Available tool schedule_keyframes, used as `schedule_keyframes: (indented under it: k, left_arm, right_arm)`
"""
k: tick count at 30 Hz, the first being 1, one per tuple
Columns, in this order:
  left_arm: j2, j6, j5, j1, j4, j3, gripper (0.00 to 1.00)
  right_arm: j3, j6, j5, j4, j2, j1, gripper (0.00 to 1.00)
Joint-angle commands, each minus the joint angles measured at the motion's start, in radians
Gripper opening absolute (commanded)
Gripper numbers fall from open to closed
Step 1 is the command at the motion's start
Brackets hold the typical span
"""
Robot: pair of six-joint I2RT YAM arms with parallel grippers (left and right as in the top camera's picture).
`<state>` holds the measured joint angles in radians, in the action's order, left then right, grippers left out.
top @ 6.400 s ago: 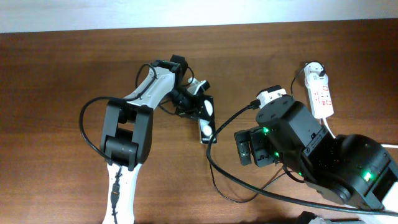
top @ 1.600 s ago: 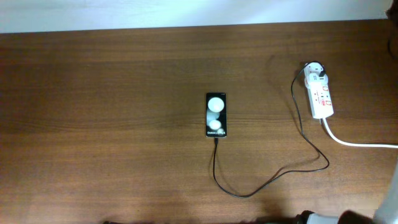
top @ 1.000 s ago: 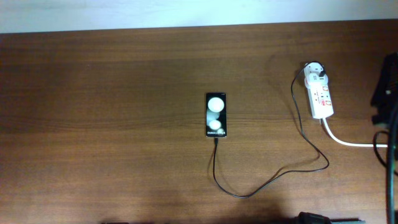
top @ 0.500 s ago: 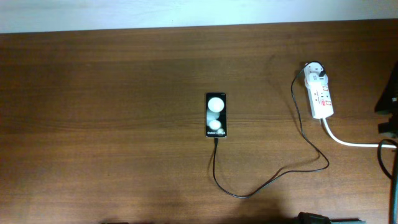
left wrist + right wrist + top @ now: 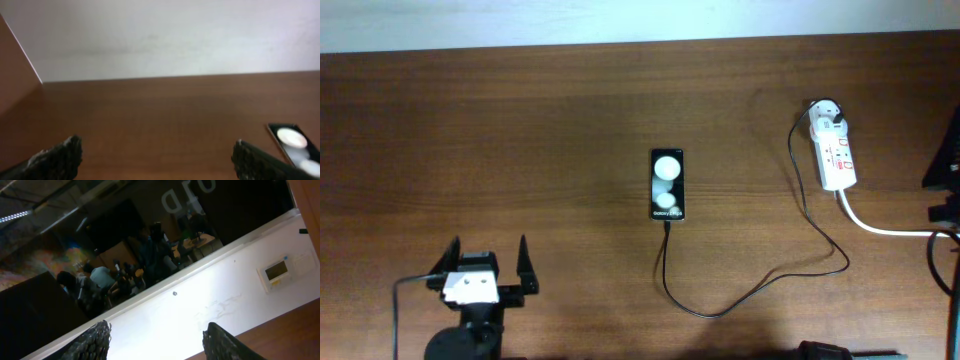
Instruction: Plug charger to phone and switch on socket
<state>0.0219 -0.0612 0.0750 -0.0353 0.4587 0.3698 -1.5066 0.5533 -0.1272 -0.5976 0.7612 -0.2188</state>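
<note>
The black phone (image 5: 667, 185) lies flat mid-table, its two white spots up; it also shows at the lower right of the left wrist view (image 5: 295, 145). The charger's thin black cable (image 5: 720, 312) runs from the phone's near end in a loop to the white round plug (image 5: 827, 118), which sits in the far end of the white socket strip (image 5: 837, 158). My left gripper (image 5: 488, 262) stands open over bare wood at the front left, well short of the phone. In its own view my right gripper (image 5: 157, 340) is open and empty, facing a wall.
The socket's thick white cord (image 5: 895, 232) trails off to the right edge. A dark part of my right arm (image 5: 948, 165) shows at that edge, beside the strip. The table's back edge meets a white wall (image 5: 165, 35).
My left arm has come into the overhead view at the front left. The right arm's dark shape has slid a little towards the front. Phone, cable and socket lie as before.
</note>
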Motion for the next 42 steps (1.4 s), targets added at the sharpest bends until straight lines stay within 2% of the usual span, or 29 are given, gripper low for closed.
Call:
schedule_keyframes:
  k: [1, 3, 7, 16, 23, 25, 27, 31, 36, 37, 38, 40, 42]
  left_arm:
    - [-0.005, -0.008, -0.008, 0.001, -0.166, -0.106, 0.99]
    - [-0.005, -0.008, -0.007, 0.001, -0.284, -0.195, 0.99]
    - [-0.005, -0.008, -0.007, 0.001, -0.390, -0.349, 0.99]
    - [-0.003, -0.008, -0.007, 0.002, -0.383, -0.361, 0.99]
    - [-0.004, -0.008, -0.007, 0.009, -0.383, -0.361, 0.99]
    - [-0.004, -0.008, -0.007, 0.036, -0.383, -0.361, 0.99]
    - [-0.004, -0.008, -0.007, 0.043, -0.383, -0.361, 0.99]
    - [-0.003, -0.008, -0.007, 0.043, -0.383, -0.361, 0.99]
    - [-0.003, -0.008, -0.007, 0.043, -0.383, -0.361, 0.99]
    - [-0.003, -0.008, -0.007, 0.043, -0.383, -0.361, 0.99]
    - [-0.003, -0.008, -0.007, 0.043, -0.383, -0.361, 0.99]
    - [-0.003, -0.008, -0.007, 0.043, -0.383, -0.361, 0.99]
    - [-0.003, -0.008, -0.007, 0.043, -0.383, -0.361, 0.99]
  right_arm:
    - [-0.002, 0.000, 0.009, 0.004, -0.032, 0.011, 0.63]
    - [-0.002, 0.000, 0.009, 0.004, -0.050, 0.011, 0.63]
    - [-0.002, 0.000, 0.009, 0.004, -0.070, 0.011, 0.63]
    - [-0.002, 0.000, 0.009, 0.003, -0.081, 0.011, 0.63]
    - [-0.002, 0.000, 0.161, 0.004, -0.092, 0.160, 0.66]
    - [-0.002, 0.000, 0.210, 0.003, -0.114, 0.175, 0.66]
    - [-0.002, 0.000, 0.216, 0.004, -0.125, 0.175, 0.61]
    - [-0.003, 0.000, 0.215, 0.032, -0.162, 0.175, 0.62]
    - [-0.002, 0.000, 0.219, 0.153, -0.312, 0.172, 0.79]
    - [-0.002, 0.001, 0.218, 0.153, -0.329, 0.172, 0.85]
    - [-0.002, 0.001, 0.218, 0.151, -0.333, 0.172, 0.99]
    - [-0.002, 0.001, 0.218, 0.019, -0.333, 0.172, 0.99]
    - [-0.002, 0.001, 0.218, -0.202, -0.333, 0.172, 0.99]
